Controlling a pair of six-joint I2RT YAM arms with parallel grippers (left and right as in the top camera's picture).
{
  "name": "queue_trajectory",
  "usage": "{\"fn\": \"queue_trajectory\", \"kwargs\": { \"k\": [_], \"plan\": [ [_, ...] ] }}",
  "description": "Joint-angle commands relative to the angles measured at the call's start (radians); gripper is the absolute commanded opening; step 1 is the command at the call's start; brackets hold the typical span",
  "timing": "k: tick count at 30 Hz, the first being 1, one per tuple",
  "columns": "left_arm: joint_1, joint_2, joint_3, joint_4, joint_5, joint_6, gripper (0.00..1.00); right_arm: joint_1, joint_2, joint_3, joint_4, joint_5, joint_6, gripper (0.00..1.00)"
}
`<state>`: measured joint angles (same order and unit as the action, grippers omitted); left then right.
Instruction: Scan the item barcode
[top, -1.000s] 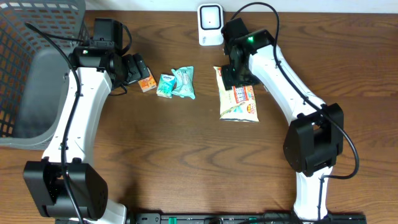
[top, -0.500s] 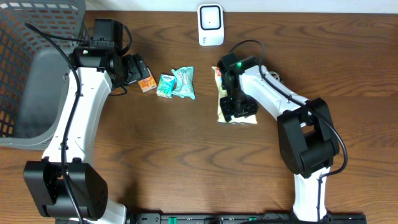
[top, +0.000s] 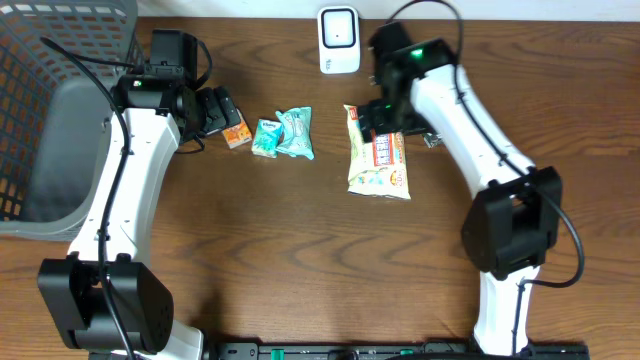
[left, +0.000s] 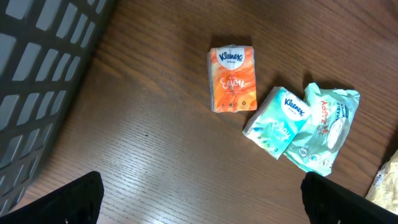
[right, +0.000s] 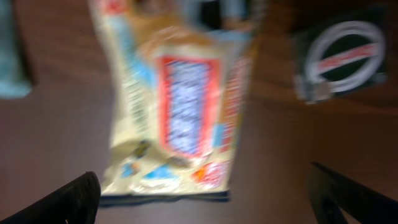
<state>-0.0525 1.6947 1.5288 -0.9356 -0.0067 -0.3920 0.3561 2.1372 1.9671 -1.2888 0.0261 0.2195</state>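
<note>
We read "Kleenex" and "Enjoy" on the orange tissue pack (left: 232, 79) lying flat on the desk (top: 300, 260), and "Kleenex" and "Play" on the teal tissue pack (left: 275, 121) just beside it. That one touches a mint wipes pouch (left: 323, 127) marked "Zappy". The left end effector (left: 202, 200) hangs over these with its jaws spread wide and nothing between them, next to the grey mesh basket (top: 60, 110). The snack bag (top: 379, 165) lies face up near the middle of the desk, below the white scanner (top: 339, 40) at the far edge and apart from it. It carries a red-bordered panel with blue print, but its lettering is too blurred for us to read. The right end effector (right: 208, 199) hovers over the bag's upper end, jaws wide apart and gripping nothing.
</note>
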Motion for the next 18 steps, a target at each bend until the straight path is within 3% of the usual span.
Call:
{"fn": "queue_trajectory", "kwargs": {
  "k": [1,5,13,18],
  "plan": [
    [0.003,0.005,0.005,-0.003,-0.013,0.006,1.0,-0.08,-0.003,-0.034,0.029,-0.069,-0.047,0.99],
    [0.003,0.005,0.005,-0.003,-0.013,0.006,1.0,-0.136,-0.003,-0.126,0.101,-0.266,-0.149,0.99],
    [0.003,0.005,0.005,-0.003,-0.013,0.006,1.0,-0.215,-0.003,-0.359,0.313,-0.551,-0.184,0.95],
    [0.003,0.005,0.005,-0.003,-0.013,0.006,1.0,-0.222,-0.003,-0.46,0.414,-0.583,-0.171,0.89]
  ]
}}
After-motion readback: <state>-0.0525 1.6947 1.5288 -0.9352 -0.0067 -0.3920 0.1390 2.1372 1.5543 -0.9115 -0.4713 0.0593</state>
